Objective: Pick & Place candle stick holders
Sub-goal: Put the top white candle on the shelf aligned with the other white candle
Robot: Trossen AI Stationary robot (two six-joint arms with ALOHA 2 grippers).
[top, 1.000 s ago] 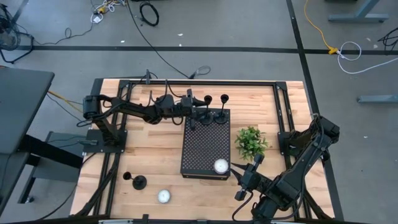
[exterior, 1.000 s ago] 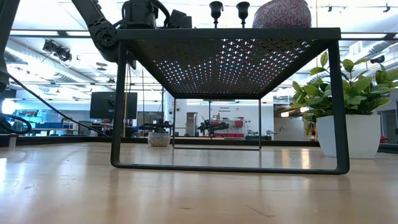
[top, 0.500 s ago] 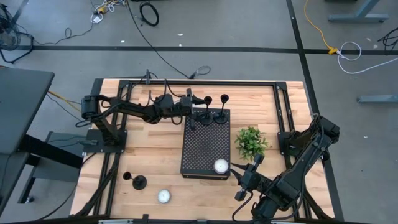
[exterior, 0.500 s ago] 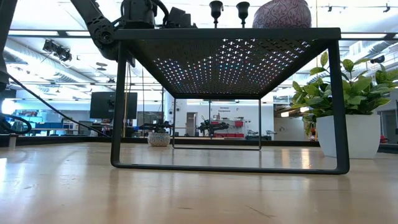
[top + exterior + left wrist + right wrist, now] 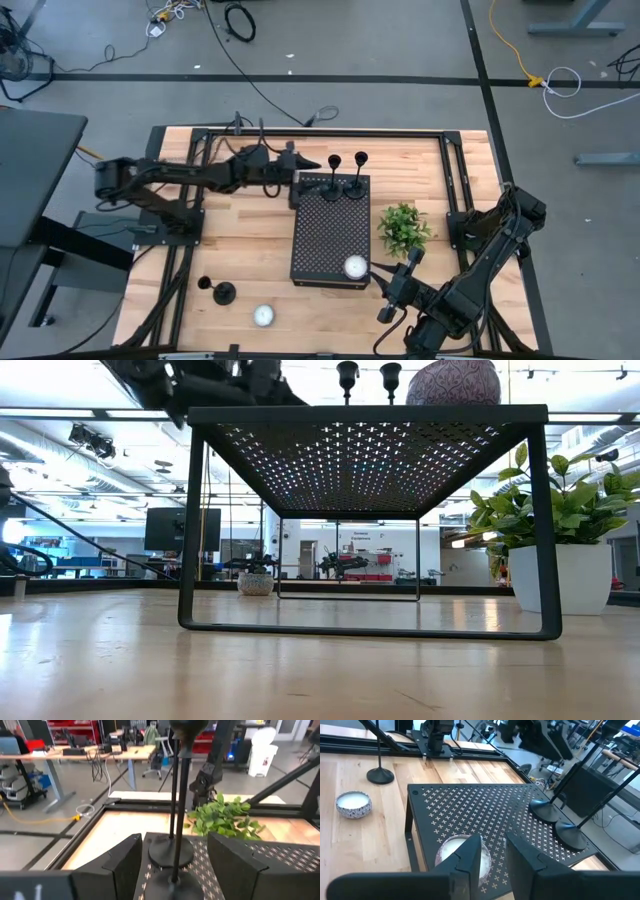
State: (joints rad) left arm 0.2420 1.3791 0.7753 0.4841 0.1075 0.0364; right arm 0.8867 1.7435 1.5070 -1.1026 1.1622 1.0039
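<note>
- My left gripper (image 5: 292, 180) has drawn back a little toward 9 o'clock, its fingers still over the black perforated metal stand's far-left corner. Fingers spread, empty.
- Two matte-black candle stick holders (image 5: 331, 187) (image 5: 356, 186) stand unmoved along the stand's 12 o'clock edge; a third (image 5: 224, 293) stands on the wooden table (image 5: 250, 240) near 7 o'clock.
- Low view cuts the holders' bases off.
- My right gripper (image 5: 390, 290) waits at 5 o'clock, fingers slightly apart, empty.
</note>
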